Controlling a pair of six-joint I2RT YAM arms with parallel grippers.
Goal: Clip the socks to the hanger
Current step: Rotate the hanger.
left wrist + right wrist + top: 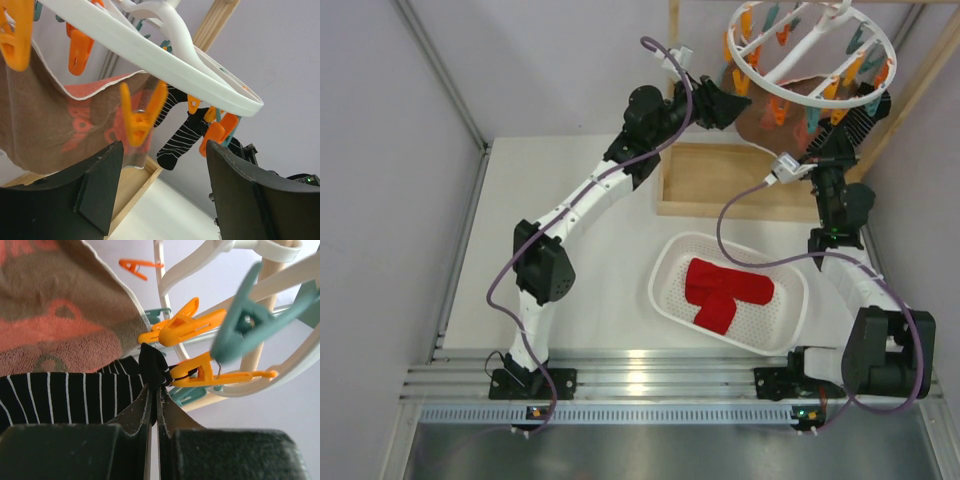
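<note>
Right end effector [154, 392] tight on black striped sock [65, 395]; left end effector [164, 150] wide, empty, below hanger [150, 52].

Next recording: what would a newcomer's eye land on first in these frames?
The round white hanger, hung with orange and teal clips, stands out at the far right of the top view. Nearer, two red socks lie in the white basket. In the right wrist view, the right gripper has its jaws shut on the edge of a black striped sock beside an orange clip.
</note>
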